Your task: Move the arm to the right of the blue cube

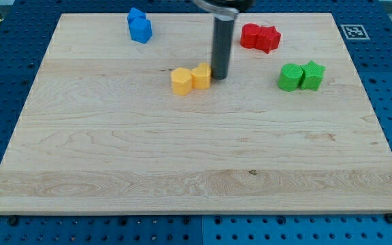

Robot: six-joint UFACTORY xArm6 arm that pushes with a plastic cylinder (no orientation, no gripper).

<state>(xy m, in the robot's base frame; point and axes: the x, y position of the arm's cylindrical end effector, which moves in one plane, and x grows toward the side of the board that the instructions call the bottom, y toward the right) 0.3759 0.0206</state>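
Note:
Two blue blocks sit together near the view's top left; the blue cube (142, 30) is the lower right one, with another blue block (135, 16) just above and left of it. My tip (219, 76) rests on the board well to the right of and below the blue cube. It stands just right of a pair of yellow blocks (190, 79), at the edge of the right-hand one.
Two red blocks (260, 37) lie at the view's top right of centre. Two green blocks (301, 76) lie to the right. The wooden board (182, 163) sits on a blue perforated table, with a marker tag (353, 31) at the top right.

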